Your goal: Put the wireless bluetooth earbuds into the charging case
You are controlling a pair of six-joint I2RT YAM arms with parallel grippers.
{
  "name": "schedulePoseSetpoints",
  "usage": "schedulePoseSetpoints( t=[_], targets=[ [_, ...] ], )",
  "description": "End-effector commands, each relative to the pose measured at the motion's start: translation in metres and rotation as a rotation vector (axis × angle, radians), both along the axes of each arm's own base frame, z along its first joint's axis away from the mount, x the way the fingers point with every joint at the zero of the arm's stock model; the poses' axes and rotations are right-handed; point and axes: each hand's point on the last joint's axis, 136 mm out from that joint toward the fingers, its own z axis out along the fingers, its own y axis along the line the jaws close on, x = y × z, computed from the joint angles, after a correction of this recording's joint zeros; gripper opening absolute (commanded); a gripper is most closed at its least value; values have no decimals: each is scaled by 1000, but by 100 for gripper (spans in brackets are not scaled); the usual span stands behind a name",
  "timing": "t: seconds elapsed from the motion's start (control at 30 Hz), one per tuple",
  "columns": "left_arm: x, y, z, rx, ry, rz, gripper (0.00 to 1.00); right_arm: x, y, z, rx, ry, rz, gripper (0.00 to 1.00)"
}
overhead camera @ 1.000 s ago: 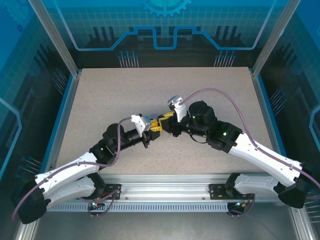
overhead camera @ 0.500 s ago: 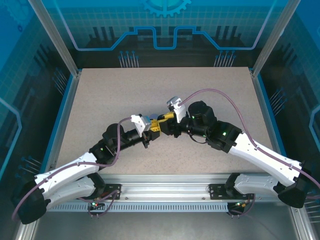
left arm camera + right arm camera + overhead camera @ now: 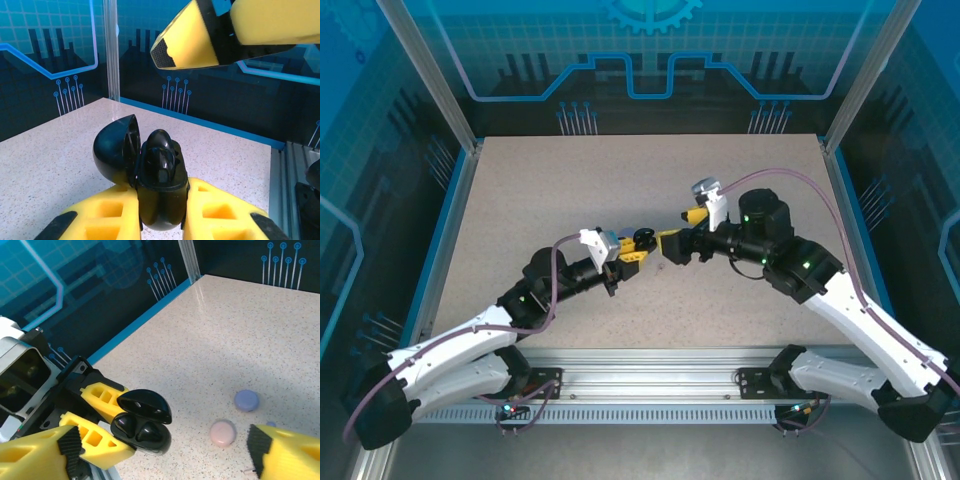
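Earbuds (image 3: pixel 144 431) of black colour seem to sit in the wells of the open black charging case (image 3: pixel 145 405), but the glossy inside makes this hard to confirm. The left gripper (image 3: pixel 162 210) is closed tight on the case body and holds it above the table (image 3: pixel 225 330), with the lid tilted back. The right gripper (image 3: pixel 164 447) stands wide open and empty, just beside the case. A lilac round case (image 3: pixel 246 400) and a pink round case (image 3: pixel 222 432) lie near each other on the table.

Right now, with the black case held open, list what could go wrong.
1. The left end effector pinches the black case by its lower half, off the table; a slip could drop it.
2. The open right end effector sits close; an approach could knock the raised lid.
3. The lilac case and pink case lie nearby, easy to bump.
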Motion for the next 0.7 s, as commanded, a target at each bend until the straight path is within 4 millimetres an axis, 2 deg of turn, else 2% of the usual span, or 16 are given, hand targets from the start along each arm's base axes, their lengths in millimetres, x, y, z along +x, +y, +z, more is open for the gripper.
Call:
schedulePoseSetpoints(
  t=[0.0,0.07,0.27,0.53,0.67],
  targets=[
    [-10,-2,28,-69,-51,-44,5,-19,14,-16,53,134,165,97],
    [-10,-3,28,-71,-50,-49,5,-20,22,-19,63,159,205,100],
    [-10,-3,29,-74,-47,-53,5,-23,44,-21,92,199,306,98],
    [-9,-3,26,-64,-42,-49,5,-28,51,-6,129,155,367,75],
    [-9,-4,24,-59,-36,-50,5,-29,47,2,132,106,358,74]
  ],
)
